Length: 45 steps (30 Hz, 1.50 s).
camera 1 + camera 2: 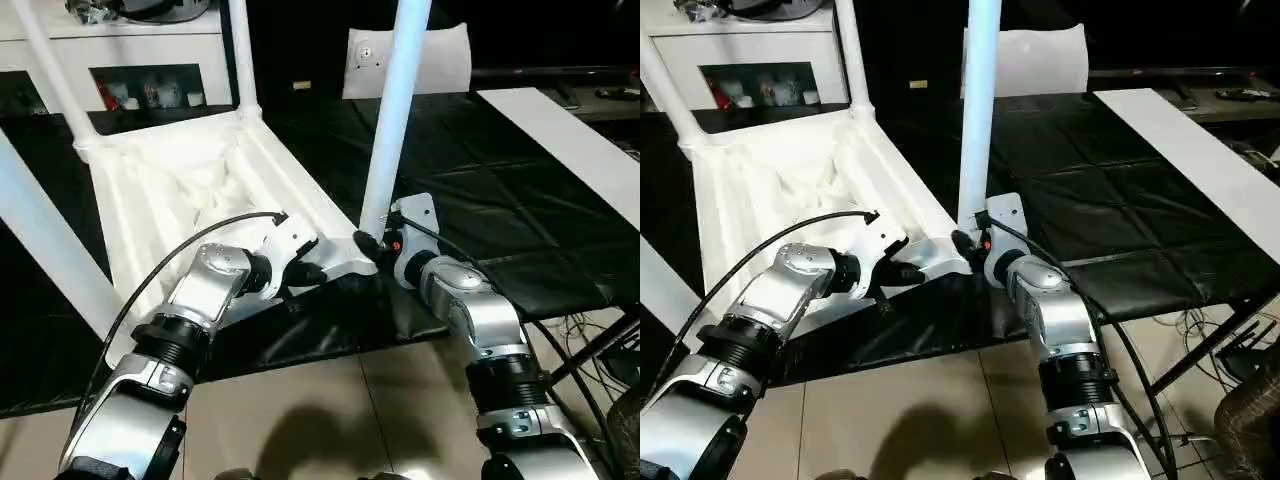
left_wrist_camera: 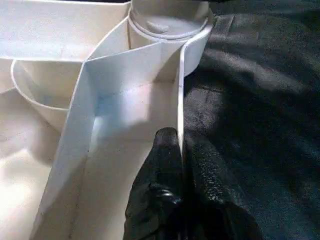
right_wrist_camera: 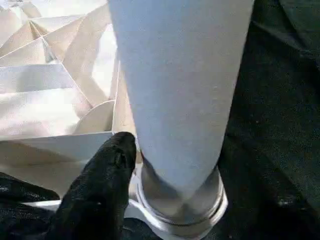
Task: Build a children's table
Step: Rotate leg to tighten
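Left gripper: pinched tight on the thin side wall of the tabletop, beside the near corner socket. Right gripper: at the base of the upright leg seated in that socket; its two black fingers are on either side of it, grip undetermined. Tabletop lies ribbed side up on the black-covered surface; other legs stand in further sockets.

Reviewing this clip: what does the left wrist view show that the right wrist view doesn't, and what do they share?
Left wrist view: the left gripper pinching the tabletop side wall between its fingers.

Right wrist view: a white leg standing in its corner socket, with the fingers of the right gripper on either side of the leg's base.

Both: the tabletop's ribbed underside and the black cover beneath.
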### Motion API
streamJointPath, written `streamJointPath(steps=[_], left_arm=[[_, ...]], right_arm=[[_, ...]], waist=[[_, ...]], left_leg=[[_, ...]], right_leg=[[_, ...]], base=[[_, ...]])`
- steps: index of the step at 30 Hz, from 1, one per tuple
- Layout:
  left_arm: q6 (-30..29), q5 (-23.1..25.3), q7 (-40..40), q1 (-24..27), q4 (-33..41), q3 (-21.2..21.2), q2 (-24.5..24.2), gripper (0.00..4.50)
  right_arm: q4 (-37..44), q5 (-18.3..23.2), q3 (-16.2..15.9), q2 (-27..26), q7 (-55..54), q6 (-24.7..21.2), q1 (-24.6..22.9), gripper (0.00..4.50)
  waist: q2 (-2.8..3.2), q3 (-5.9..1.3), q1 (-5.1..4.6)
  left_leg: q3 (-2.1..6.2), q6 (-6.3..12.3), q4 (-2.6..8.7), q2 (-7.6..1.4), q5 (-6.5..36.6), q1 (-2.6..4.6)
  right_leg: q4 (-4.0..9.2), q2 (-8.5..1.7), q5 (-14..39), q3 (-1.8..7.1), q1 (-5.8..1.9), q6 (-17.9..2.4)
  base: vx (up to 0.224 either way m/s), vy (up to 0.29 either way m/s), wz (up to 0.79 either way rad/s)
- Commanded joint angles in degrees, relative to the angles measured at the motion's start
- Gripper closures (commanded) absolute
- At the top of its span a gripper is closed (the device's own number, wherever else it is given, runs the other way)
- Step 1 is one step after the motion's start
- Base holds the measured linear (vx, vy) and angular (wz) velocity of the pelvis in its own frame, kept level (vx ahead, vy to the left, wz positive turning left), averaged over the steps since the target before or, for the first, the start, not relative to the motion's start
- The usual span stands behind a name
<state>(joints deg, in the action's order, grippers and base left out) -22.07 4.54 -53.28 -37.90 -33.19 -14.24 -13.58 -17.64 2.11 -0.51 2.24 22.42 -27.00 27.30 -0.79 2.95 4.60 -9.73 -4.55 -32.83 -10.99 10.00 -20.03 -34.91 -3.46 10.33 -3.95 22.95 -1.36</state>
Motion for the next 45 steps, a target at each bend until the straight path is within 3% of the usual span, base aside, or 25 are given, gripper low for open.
streamJointPath(steps=[1,4,8,14,17,18,22,30,39,45], left_arm=[[2.1,-0.7,-3.8,0.0,3.3,-2.9,0.8,4.50],[4.6,-0.7,-6.3,0.5,3.2,-3.7,-0.9,4.50],[11.1,-1.2,-11.8,1.0,2.6,-4.3,-3.9,4.50],[18.9,0.5,-19.6,1.1,1.2,-7.6,-9.5,4.50],[20.0,-0.3,-25.3,1.5,1.8,-8.8,-11.5,4.50],[21.3,-0.1,-29.1,1.5,1.9,-10.1,-13.0,4.50],[23.5,0.2,-31.4,1.0,1.1,-11.2,-14.1,4.50],[25.7,-0.2,-34.8,0.3,0.6,-11.7,-14.6,4.50],[26.2,-0.5,-35.5,0.7,0.6,-11.6,-14.6,4.50],[26.1,-0.6,-35.5,1.2,0.8,-11.4,-14.7,4.50]], right_arm=[[-0.3,2.1,-5.6,-0.9,6.1,0.1,-2.3,1.42],[1.1,3.0,-5.4,2.5,10.2,2.7,-4.1,1.19],[3.7,4.6,-4.5,8.7,18.9,6.9,-6.3,0.88],[5.3,6.8,-4.3,16.3,29.9,11.2,-7.8,0.33],[5.1,7.1,-5.2,18.7,33.5,12.6,-7.9,0.09],[5.4,7.6,-6.3,20.0,37.0,12.6,-8.0,0.09],[6.3,9.1,-7.9,21.7,42.5,12.3,-8.0,0.09],[5.2,12.6,-9.9,23.2,50.9,11.6,-6.3,0.80],[3.4,13.5,-11.2,24.0,54.9,10.5,-4.6,1.54],[2.4,13.4,-11.9,24.1,56.6,10.0,-3.7,1.98]], waist=[[-0.17,-3.53,0.60],[0.13,-3.75,0.92],[-0.12,-3.82,1.35],[0.12,-3.42,2.21],[-0.22,-3.46,2.60],[-0.16,-3.48,2.60],[-0.20,-3.57,3.25],[-0.51,-3.57,3.80],[-0.60,-3.79,3.87],[-0.71,-3.70,4.08]], left_leg=[[0.57,1.13,3.56,-1.73,10.8,-0.14],[0.45,1.82,3.36,-1.68,8.2,-0.20],[0.40,2.82,3.19,-1.83,8.2,-0.25],[0.37,2.07,3.50,-2.18,11.8,0.38],[0.39,1.81,3.48,-2.14,11.6,0.30],[0.36,1.84,3.47,-2.18,11.2,0.22],[0.23,2.64,3.24,-2.33,10.2,0.16],[0.27,2.25,3.27,-2.31,10.9,0.08],[0.25,2.65,3.08,-2.35,9.0,0.02],[0.22,2.51,3.11,-2.33,9.6,0.03]], right_leg=[[4.94,-4.84,16.1,3.10,-2.95,-7.1],[4.44,-4.65,10.9,3.10,-3.20,-8.5],[4.25,-4.65,8.7,3.05,-3.48,-9.4],[4.76,-4.73,14.1,3.03,-2.91,-8.9],[4.66,-4.85,15.5,3.03,-3.02,-8.7],[4.58,-4.86,15.3,3.06,-3.06,-8.8],[4.22,-4.78,12.8,2.97,-2.96,-9.7],[4.36,-4.87,15.7,2.90,-2.99,-8.9],[3.98,-4.77,12.8,2.80,-3.01,-9.7],[4.23,-4.88,15.3,2.80,-2.94,-9.1]], base=[[0.000,0.000,0.00],[0.000,0.000,0.00],[0.000,0.000,0.00],[0.000,0.000,0.00],[0.000,0.000,0.00],[0.000,0.000,0.00],[0.000,0.000,0.00],[0.000,0.000,0.00],[0.000,0.000,0.00],[0.000,0.000,0.00]])
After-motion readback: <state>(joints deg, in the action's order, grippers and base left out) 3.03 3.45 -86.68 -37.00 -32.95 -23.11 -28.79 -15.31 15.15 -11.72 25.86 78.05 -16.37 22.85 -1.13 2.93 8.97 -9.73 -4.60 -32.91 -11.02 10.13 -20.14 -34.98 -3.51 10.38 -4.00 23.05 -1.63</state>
